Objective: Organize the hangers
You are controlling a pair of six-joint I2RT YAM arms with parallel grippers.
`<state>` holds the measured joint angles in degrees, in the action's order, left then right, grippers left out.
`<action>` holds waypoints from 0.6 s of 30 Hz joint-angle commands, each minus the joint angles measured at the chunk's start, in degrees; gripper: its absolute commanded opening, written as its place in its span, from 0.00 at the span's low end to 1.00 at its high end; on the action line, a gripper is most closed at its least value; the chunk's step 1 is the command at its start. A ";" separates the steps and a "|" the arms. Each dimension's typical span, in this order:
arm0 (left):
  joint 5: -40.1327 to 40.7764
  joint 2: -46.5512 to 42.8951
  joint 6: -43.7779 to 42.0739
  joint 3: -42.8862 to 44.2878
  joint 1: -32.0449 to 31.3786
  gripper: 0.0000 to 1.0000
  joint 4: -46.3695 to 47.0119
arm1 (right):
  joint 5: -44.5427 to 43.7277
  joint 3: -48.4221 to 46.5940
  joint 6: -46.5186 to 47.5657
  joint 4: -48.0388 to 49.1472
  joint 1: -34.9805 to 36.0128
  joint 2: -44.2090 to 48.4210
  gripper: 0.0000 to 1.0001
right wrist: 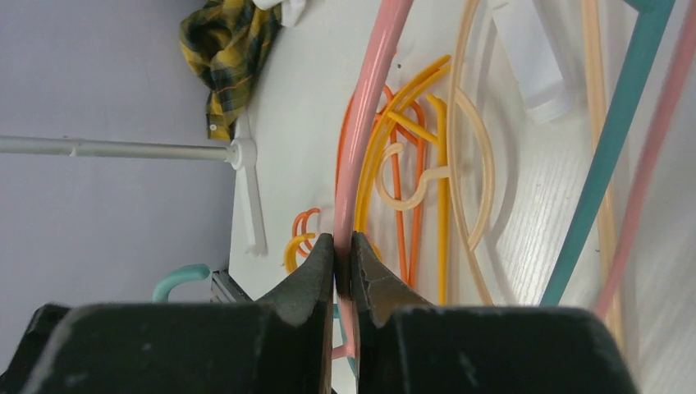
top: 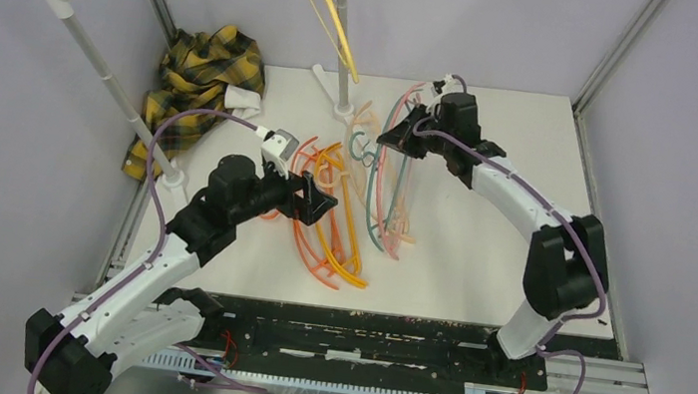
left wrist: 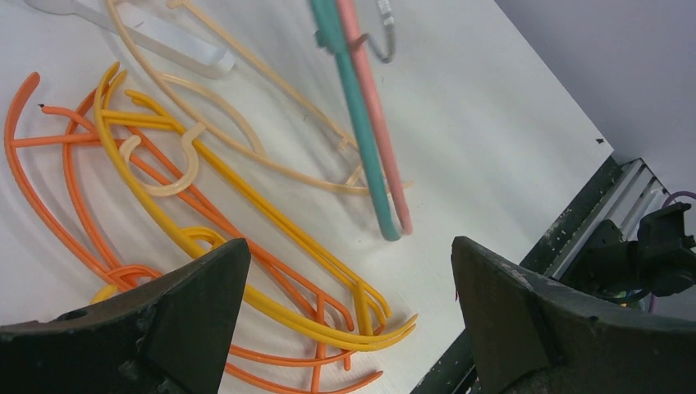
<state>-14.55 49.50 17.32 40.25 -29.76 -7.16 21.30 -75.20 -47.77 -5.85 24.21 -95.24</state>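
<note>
From above, thin curved plastic hangers point(top: 347, 275) in orange, yellow and peach lie tangled mid-desk point(top: 476, 273) and teal and pink ones hang from the right gripper, with the left fingers point(top: 319, 203) over the orange ones and the right fingers point(top: 397, 141) at the bunch nearer the far edge. The left wrist view shows its fingers spread wide and empty. The right wrist view shows its fingers pinched on the pink hanger point(right wrist: 373, 98), so pulling one out seems in hand; next, lay it down with the teal hanger point(right wrist: 607, 148) alongside.

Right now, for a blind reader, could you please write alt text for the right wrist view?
The right tool is shut on a pink hanger above a white table. Beyond are yellow hangers, orange hangers and a teal hanger; a yellow-black plaid cloth shows at upper left.
</note>
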 commanded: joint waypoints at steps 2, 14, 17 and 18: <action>-2.64 -1.63 2.89 1.43 -0.34 0.99 3.88 | 7.25 -1.51 -6.74 9.42 -0.04 -13.60 0.15; -1.50 -2.47 2.89 1.91 -0.41 0.99 2.21 | 11.91 -2.19 -10.79 19.72 -0.04 -26.76 0.31; -1.11 -2.24 3.02 1.47 -0.45 0.99 2.22 | 11.99 -1.27 -10.32 19.51 -0.14 -25.49 0.30; -1.10 -2.19 3.11 1.35 -0.41 0.99 2.20 | 11.88 -0.82 -10.06 19.21 -0.11 -24.86 0.30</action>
<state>-15.51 48.10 18.65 40.29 -29.80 -6.76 31.35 -75.77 -57.80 9.58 24.25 -122.65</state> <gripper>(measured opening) 0.990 0.307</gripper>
